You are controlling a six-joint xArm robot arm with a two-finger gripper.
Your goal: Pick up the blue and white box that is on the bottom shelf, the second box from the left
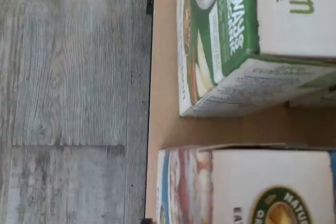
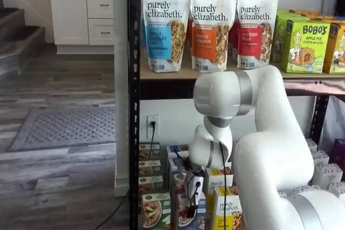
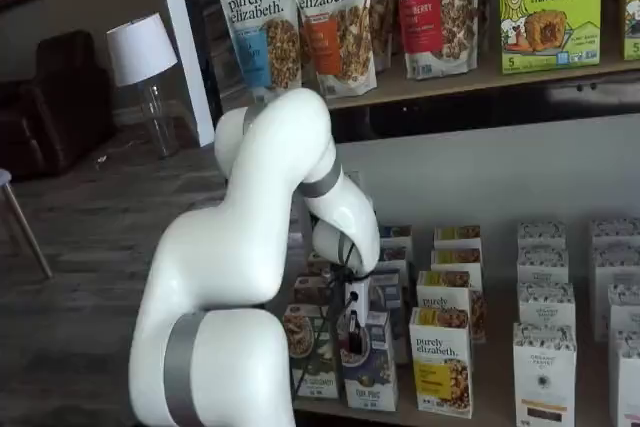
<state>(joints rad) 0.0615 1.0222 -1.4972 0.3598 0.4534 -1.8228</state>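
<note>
1. Gripper [image 3: 353, 332] hangs straight down over the front row of the bottom shelf [image 3: 480, 409]. Its black fingers sit at the top of the blue box [image 3: 366, 367], which lies directly beneath it and stands upright, long axis vertical.
2. Finger state: open. In both shelf views they show as one dark mass against the carton; no clear gap, no clamp.
3. Blue box stands at the shelf's front edge, green box [image 3: 315, 357] just beside it on the outer side, yellow box [image 3: 441, 362] on the other.
4. Wrist view: blue box top [image 1: 247, 187] close under the camera, green box [image 1: 220, 40] beside it, a strip of bare board between.
5. Judgement: next comes a squeeze and a straight lift; neighbours stand close.
6. Behind: more rows of boxes; bags [image 2: 210, 25] on the upper board.
</note>
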